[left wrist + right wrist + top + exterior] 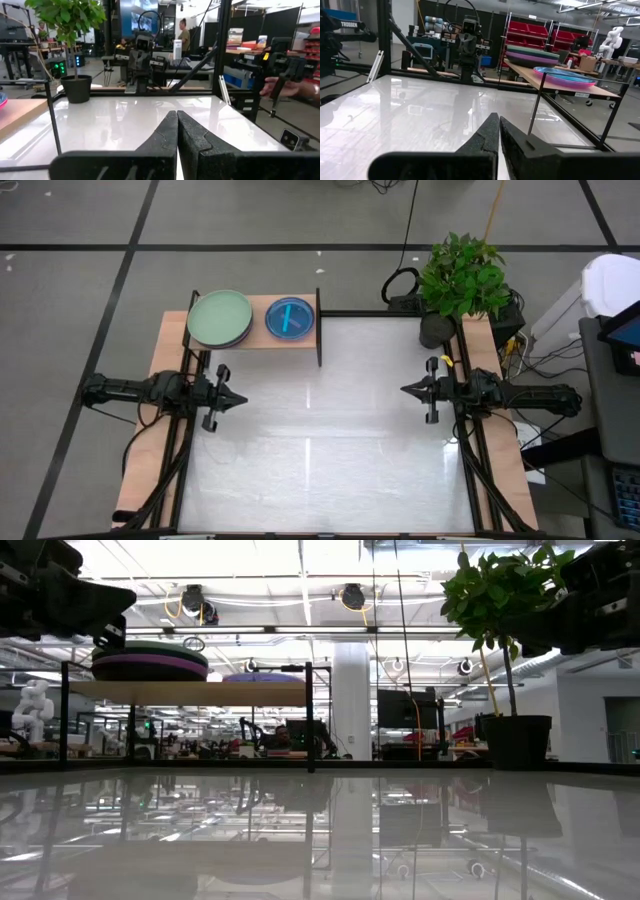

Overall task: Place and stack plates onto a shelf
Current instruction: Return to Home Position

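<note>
The light-wood shelf (255, 335) stands at the table's far left on black posts. On its left half rests a stack of larger plates, sage-green on top (220, 319), purple and black under it (150, 662). On its right half lies a stack of smaller plates, cyan on top (290, 318), pink showing below (562, 76). My left gripper (243, 399) is shut at the table's left edge, pointing level toward the right. My right gripper (405, 390) is shut at the right edge, pointing level toward the left. Neither holds anything.
A potted plant (462, 280) stands at the table's far right corner. The white tabletop (330, 440) stretches between the two arms. Cables and equipment (610, 360) lie off the right side. Beyond the right edge, the left wrist view shows a person's hand (280, 89).
</note>
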{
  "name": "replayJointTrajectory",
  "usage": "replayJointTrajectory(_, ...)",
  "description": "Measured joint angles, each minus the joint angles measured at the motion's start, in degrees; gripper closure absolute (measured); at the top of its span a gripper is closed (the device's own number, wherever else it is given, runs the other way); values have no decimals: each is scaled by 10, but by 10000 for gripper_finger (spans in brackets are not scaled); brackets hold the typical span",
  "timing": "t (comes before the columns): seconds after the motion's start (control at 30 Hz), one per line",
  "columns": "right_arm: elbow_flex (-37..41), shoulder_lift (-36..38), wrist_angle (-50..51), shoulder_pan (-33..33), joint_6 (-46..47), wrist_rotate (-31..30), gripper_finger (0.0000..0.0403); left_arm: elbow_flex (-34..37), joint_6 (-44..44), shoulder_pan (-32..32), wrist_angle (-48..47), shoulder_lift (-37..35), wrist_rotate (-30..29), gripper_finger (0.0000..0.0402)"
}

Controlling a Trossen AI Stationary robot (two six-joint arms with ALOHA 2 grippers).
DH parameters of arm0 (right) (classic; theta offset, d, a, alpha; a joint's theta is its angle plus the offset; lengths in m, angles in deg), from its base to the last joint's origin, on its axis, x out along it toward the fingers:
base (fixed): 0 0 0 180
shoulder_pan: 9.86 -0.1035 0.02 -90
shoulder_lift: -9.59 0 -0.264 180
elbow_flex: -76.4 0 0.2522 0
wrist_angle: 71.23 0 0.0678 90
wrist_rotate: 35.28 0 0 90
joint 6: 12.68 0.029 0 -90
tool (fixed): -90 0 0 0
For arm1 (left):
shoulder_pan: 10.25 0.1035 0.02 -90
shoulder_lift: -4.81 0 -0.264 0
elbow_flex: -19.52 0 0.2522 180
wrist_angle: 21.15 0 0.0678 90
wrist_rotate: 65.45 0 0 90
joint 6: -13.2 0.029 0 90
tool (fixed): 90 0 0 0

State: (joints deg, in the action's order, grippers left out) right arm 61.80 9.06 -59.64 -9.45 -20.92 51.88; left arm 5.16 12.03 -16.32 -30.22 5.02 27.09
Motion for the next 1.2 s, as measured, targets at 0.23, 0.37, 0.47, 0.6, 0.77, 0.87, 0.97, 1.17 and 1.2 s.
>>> replayJointTrajectory(0.23,0,0,0,0,0,0,403,0,7,0,-15,0,0,401)
replayJointTrajectory(0.37,0,0,-1,0,0,0,403,0,11,0,-31,0,0,401)
replayJointTrajectory(0.47,0,0,-1,0,0,0,403,0,30,0,-38,1,0,401)
replayJointTrajectory(0.6,0,0,-1,0,0,0,403,0,56,0,-37,2,0,393)
replayJointTrajectory(0.77,0,0,-1,0,1,0,403,0,54,0,-37,2,0,388)
replayJointTrajectory(0.87,0,0,-1,0,1,0,403,0,54,0,-37,2,0,387)
replayJointTrajectory(0.97,0,0,-1,0,1,0,403,0,54,0,-37,2,0,386)
replayJointTrajectory(1.17,0,0,-1,0,1,0,403,0,54,0,-37,2,0,385)
replayJointTrajectory(1.2,0,0,-1,0,1,0,403,0,54,0,-37,2,0,385)
